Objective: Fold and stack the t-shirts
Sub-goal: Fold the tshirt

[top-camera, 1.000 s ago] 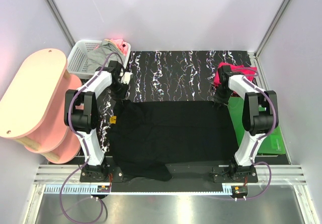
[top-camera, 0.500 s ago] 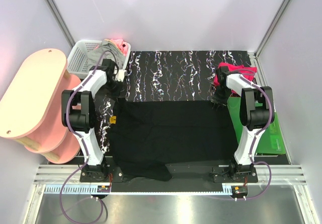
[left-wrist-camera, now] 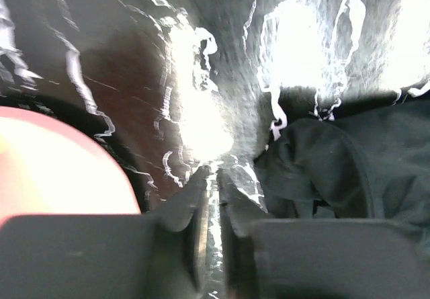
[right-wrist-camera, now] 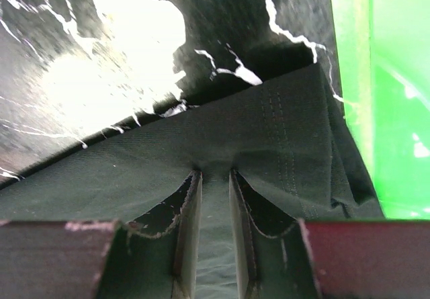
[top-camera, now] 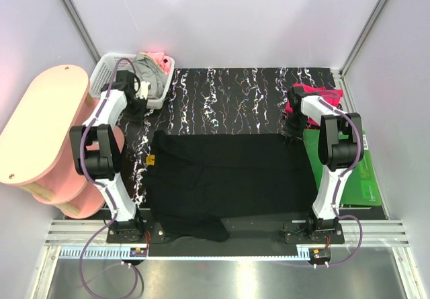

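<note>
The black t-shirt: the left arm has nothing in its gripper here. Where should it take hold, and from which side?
Probably the far-left corner of the black t-shirt, approached from above. That corner lies bunched and raised off the table, so fingers can close on a fold. The right gripper is already at the far-right corner, so a matching grip would let both arms lift that edge evenly. The left gripper is nearly closed.

Marbled black table (top-camera: 235, 97) carries black t-shirt (top-camera: 222, 178), basket (top-camera: 111, 74).
</note>
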